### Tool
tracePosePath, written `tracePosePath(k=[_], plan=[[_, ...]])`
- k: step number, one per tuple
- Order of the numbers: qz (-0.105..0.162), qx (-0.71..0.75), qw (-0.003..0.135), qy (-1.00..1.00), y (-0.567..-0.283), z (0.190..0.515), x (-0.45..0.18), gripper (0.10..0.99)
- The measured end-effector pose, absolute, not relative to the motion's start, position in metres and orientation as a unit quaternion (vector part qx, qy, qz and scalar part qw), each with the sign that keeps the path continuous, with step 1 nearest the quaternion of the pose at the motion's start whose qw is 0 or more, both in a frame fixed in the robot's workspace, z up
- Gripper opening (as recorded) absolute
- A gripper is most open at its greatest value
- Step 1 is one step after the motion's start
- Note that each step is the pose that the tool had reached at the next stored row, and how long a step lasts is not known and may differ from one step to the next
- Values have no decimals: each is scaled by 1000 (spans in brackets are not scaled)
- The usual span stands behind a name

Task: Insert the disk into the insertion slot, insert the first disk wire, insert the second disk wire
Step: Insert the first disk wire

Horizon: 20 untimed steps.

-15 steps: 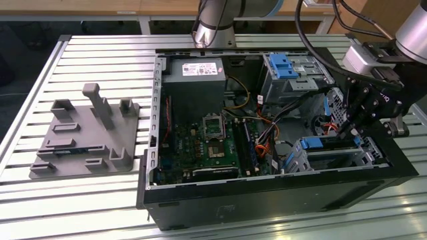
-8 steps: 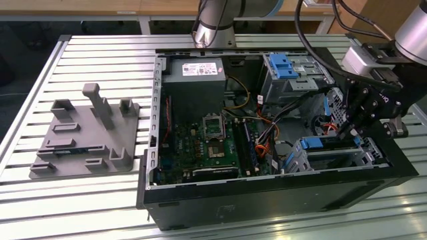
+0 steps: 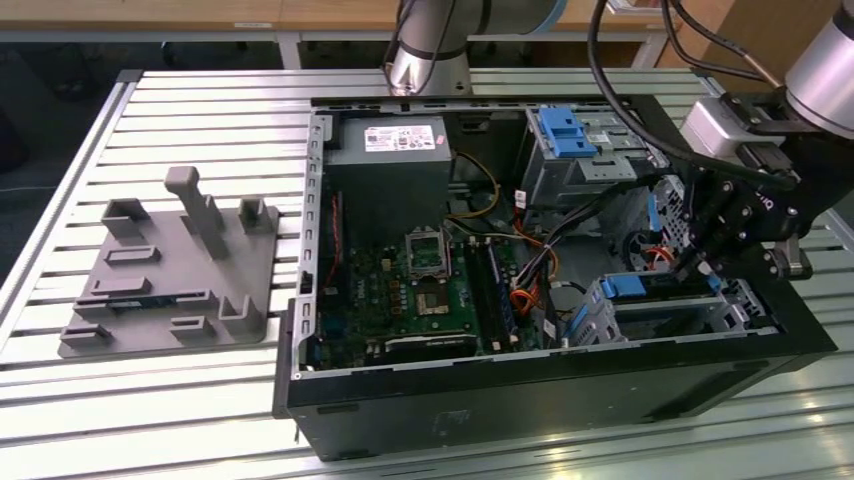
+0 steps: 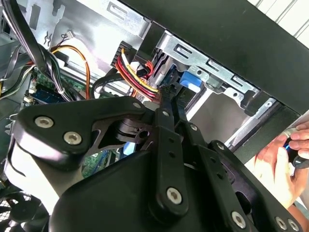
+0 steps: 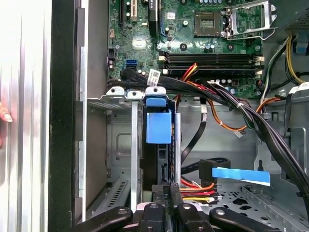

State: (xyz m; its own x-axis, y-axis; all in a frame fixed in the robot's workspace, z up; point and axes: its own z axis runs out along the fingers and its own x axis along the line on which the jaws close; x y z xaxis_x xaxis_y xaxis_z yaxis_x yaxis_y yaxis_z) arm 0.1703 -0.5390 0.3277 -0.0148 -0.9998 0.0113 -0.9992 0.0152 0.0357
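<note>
Already slotted, the disk (image 5: 158,128) lies just beyond fingers (image 4: 166,130) gripping a wire (image 5: 194,186).

The arm (image 3: 825,70) is seen at the exterior view's right, wrist angled down. The gripper (image 3: 694,265) is pointed downward w/ fingers (image 4: 164,121) pressed together, approx. no gap at tips.

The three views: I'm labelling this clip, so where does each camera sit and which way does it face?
Exterior view: off the arm, raised, looking down into the open computer case; the arm and gripper are at the exterior view's right.
First wrist view: on the wrist, looking past the gripper at the disk and motherboard.
Second wrist view: on the wrist, looking along the gripper toward the insertion slot; a person's hand shows.
Shared: both wrist views show the gripper and red-yellow wires.
</note>
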Motion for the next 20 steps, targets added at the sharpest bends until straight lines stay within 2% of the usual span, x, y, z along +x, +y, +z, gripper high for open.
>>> tracePosePath(k=[3, 6, 8, 9, 17, 20], plan=[[-10, 702, 16, -712, -539, 326, 170, 176], [-9, 702, 16, -712, -539, 332, 170, 353], [-9, 701, 16, -712, -538, 340, 170, 353], [-9, 701, 16, -713, -538, 345, 170, 416], [-9, 699, 15, -715, -532, 381, 170, 416], [-9, 699, 15, -715, -532, 382, 170, 416]])
